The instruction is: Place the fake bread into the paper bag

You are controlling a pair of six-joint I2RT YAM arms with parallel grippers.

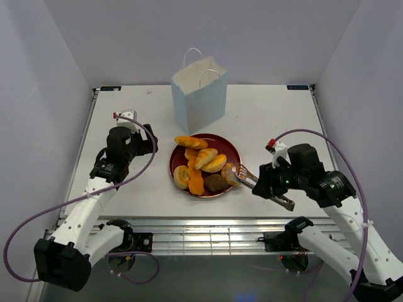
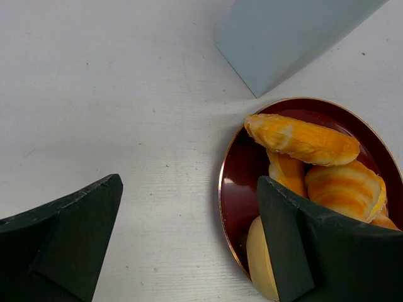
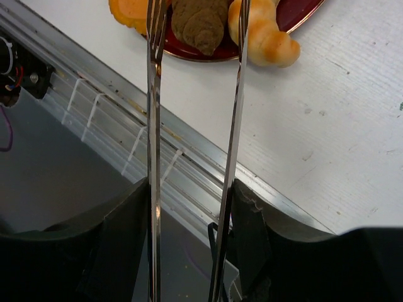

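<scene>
The fake bread (image 1: pixel 201 160) is a pile of golden, orange and dark brown toy pastries on a round dark red plate (image 1: pixel 234 148). The pale blue paper bag (image 1: pixel 198 94) stands upright and open behind the plate. My right gripper (image 1: pixel 267 185) is shut on metal tongs (image 1: pixel 249 177). In the right wrist view the tongs (image 3: pixel 153 94) stand open, their arms on either side of the dark brown pastry (image 3: pixel 198 22), with a golden roll (image 3: pixel 267 38) just right of them. My left gripper (image 2: pixel 189 182) is open and empty at the plate's left rim (image 2: pixel 242 170).
The table's front edge and metal rails (image 3: pixel 126 145) lie directly below the right gripper. The bag's lower corner (image 2: pixel 283 38) shows close behind the plate in the left wrist view. White walls enclose the table on three sides.
</scene>
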